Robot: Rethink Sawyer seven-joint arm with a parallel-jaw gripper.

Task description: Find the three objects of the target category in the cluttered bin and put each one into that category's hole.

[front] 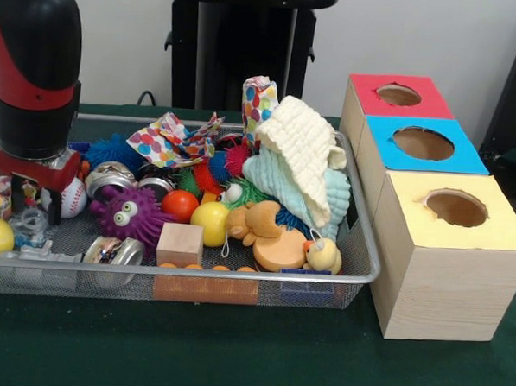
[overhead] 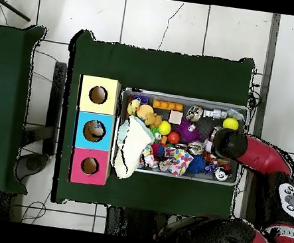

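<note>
A wire mesh bin (front: 358,274) holds a heap of toys, balls, cloths and tins. My gripper (front: 32,200) reaches down into its left end, beside a baseball (front: 72,199) and a purple fuzzy toy with eyes (front: 129,212). Clutter hides what is at its tip. In the overhead view the arm's wrist (overhead: 230,144) covers the gripper at the right end of the bin (overhead: 186,98). Three boxes with round holes stand beside the bin: red top (front: 423,102), blue top (front: 468,156), yellow top (front: 498,227). From overhead something shows inside the blue box's hole (overhead: 95,130).
A cream cloth (front: 308,152) lies over a light blue cloth (front: 280,181) at the bin's right end, with a patterned cloth (front: 170,141) behind. A yellow ball (front: 210,222), an orange ball (front: 180,204), a wooden block (front: 179,243), a teddy (front: 252,220) and a duck (front: 322,253) lie near the front.
</note>
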